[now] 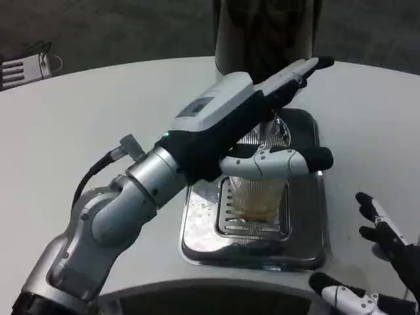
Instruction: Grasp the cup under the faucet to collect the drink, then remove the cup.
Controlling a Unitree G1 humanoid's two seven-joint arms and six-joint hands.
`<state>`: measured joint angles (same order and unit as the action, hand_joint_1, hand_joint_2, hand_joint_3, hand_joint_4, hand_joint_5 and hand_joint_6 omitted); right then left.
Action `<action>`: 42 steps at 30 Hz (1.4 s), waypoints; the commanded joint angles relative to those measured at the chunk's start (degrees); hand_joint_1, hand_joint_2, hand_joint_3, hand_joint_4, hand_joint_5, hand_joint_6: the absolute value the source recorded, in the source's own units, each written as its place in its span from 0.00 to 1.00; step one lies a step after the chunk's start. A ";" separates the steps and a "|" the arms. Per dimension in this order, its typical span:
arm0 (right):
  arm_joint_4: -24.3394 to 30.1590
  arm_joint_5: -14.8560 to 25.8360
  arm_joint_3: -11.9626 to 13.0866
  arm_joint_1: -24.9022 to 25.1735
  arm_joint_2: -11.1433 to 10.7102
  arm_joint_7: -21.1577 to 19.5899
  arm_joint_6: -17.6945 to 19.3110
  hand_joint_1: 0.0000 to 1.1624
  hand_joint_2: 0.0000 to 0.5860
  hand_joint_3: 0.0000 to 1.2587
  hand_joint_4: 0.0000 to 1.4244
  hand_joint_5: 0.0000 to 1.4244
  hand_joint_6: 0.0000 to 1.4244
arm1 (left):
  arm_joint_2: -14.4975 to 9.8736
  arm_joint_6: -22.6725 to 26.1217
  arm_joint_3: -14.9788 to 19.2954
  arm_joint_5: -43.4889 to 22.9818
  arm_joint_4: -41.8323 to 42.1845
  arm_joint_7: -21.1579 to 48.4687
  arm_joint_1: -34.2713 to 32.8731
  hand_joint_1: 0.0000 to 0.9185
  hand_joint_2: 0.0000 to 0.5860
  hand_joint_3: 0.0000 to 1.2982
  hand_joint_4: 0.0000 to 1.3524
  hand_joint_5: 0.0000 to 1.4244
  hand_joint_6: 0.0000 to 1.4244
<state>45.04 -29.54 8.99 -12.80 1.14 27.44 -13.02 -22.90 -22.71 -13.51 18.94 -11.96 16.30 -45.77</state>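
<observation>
Upper part of cup (254,197) is covered by left hand (262,125); rim cannot be made out. Faucet spout is hidden behind the same hand, so contact between spout and cup cannot be told. Dispenser body (262,33) is cut off by top edge. Right hand (380,262) is cropped by right and bottom edges; palm not seen. Left arm is cut at lower left corner. Drip tray (197,230) top left is masked by the forearm. Object at far left edge (26,67) is cropped, too small to identify.
</observation>
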 commanded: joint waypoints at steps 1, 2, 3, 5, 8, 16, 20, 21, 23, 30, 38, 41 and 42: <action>-4.86 1.43 -2.99 3.36 -1.20 -6.38 2.01 0.63 0.38 0.00 0.00 0.04 0.04 | -0.85 2.00 -1.70 1.94 -0.14 2.78 1.87 0.00 0.11 0.05 0.00 0.08 0.14; -5.51 1.73 -3.40 3.90 -1.61 -7.22 1.99 0.63 0.37 0.00 0.00 0.03 0.04 | -0.96 2.18 -1.64 1.91 0.18 2.79 1.91 0.00 0.11 0.05 0.00 0.08 0.14; -6.64 1.92 -3.97 5.23 -1.94 -8.05 1.76 0.63 0.37 0.00 0.00 0.03 0.04 | -1.04 2.32 -1.61 1.88 0.43 2.79 1.94 0.00 0.12 0.05 0.00 0.08 0.14; -8.29 2.05 -5.03 7.41 -2.54 -9.45 1.18 0.64 0.37 0.00 0.00 0.02 0.03 | -1.20 2.63 -1.56 1.80 0.91 2.81 2.05 0.00 0.12 0.05 0.00 0.08 0.14; -10.07 2.25 -6.38 10.00 -3.22 -11.14 0.33 0.64 0.37 0.00 0.00 0.01 0.03 | -1.40 3.02 -1.56 1.73 1.43 2.83 2.22 0.00 0.12 0.05 0.00 0.08 0.14; -14.95 3.12 -8.76 15.66 -4.92 -14.25 -1.31 0.65 0.36 0.00 0.00 0.00 0.01 | -1.92 3.68 -1.01 1.15 2.72 3.04 2.87 0.00 0.12 0.05 0.00 0.08 0.14; -17.34 3.72 -9.61 17.49 -5.83 -15.28 -1.55 0.66 0.36 0.00 0.00 0.00 0.00 | -2.22 3.94 -0.72 0.79 3.18 3.28 2.91 0.00 0.12 0.05 0.00 0.08 0.14; -18.14 4.13 -9.73 17.99 -6.01 -15.44 -1.67 0.66 0.36 0.00 0.00 0.00 0.00 | -2.26 3.97 -0.67 0.72 3.22 3.32 2.90 0.00 0.12 0.05 0.00 0.08 0.14; -20.11 4.89 -9.96 19.08 -6.33 -16.10 -1.62 0.66 0.36 0.00 0.00 0.00 0.00 | -2.31 4.04 -0.53 0.61 3.37 3.39 2.76 0.00 0.12 0.05 0.00 0.08 0.14; -24.82 6.19 -10.87 22.64 -6.50 -18.83 -0.99 0.66 0.36 0.00 0.00 0.00 0.00 | -2.24 4.20 -0.02 0.48 4.34 3.77 2.69 0.00 0.12 0.05 0.00 0.08 0.14; -29.43 7.35 -12.02 26.55 -6.68 -21.27 -0.85 0.66 0.36 0.00 0.00 0.00 0.00 | -2.33 4.65 1.01 -0.03 5.72 3.83 2.85 0.00 0.12 0.05 0.00 0.08 0.14; -30.64 7.65 -12.39 27.60 -6.80 -21.71 -0.78 0.66 0.36 0.00 0.00 0.00 0.00 | -2.30 4.77 1.65 -0.42 6.43 3.56 3.20 0.00 0.12 0.05 0.00 0.08 0.14; -31.01 7.78 -12.54 27.97 -6.83 -21.91 -0.82 0.66 0.36 0.00 0.00 0.00 0.00 | -2.24 4.77 1.90 -0.54 6.70 3.39 3.40 0.00 0.12 0.05 0.00 0.08 0.14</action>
<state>15.07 -22.21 -2.99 14.18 -5.39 6.25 -14.40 -24.67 -18.37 -11.52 18.29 -5.85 18.47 -44.20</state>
